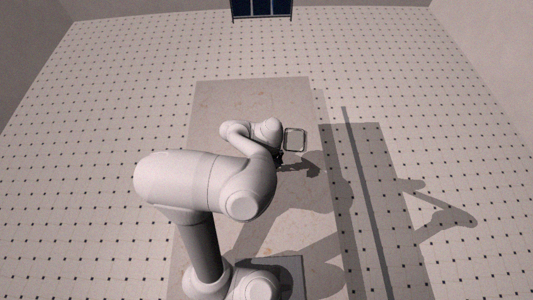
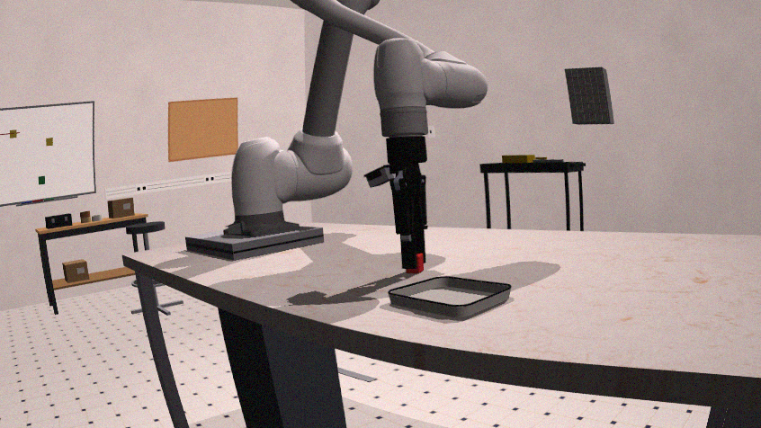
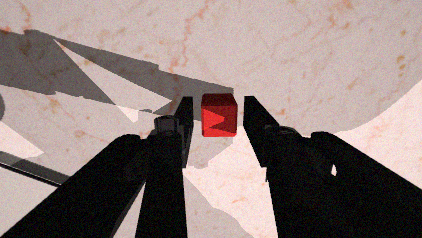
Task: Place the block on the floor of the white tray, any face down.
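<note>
We straddle the small red cube block [image 3: 218, 115], not yet gripped.
Black gripper [image 3: 215, 116] jaws spread beside it; next squeeze, lift toward the shallow dark-rimmed white tray [image 2: 479, 305].
</note>
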`<state>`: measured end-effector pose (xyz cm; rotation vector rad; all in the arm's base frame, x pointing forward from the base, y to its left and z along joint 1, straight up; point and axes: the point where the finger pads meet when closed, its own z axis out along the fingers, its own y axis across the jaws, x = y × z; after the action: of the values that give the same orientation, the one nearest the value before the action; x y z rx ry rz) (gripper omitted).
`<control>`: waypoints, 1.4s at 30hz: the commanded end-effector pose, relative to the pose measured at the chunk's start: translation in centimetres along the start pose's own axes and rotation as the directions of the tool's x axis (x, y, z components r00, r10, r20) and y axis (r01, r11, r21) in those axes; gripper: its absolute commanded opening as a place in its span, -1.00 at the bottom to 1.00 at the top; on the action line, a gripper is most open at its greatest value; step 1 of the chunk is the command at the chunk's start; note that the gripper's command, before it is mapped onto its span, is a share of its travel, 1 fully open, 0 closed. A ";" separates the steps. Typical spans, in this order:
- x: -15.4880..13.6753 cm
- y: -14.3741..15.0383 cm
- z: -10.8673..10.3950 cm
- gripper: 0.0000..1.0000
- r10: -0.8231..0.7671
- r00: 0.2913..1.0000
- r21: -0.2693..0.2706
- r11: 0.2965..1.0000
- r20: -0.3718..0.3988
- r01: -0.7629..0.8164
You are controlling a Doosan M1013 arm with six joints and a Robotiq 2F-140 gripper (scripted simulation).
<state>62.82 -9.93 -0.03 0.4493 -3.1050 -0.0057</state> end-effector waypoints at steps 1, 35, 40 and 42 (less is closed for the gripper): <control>-0.1 0.0 0.3 -0.28 0.000 1.000 0.000 1.000 0.002 0.000; -0.1 0.0 0.7 -0.80 0.000 1.000 0.000 1.000 0.002 0.000; -0.1 0.0 0.7 -0.80 0.000 1.000 0.000 1.000 0.002 0.000; -0.1 0.0 0.7 -0.80 0.000 1.000 0.000 1.000 0.002 0.000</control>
<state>62.83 -9.93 -0.78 0.4495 -3.1052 -0.0056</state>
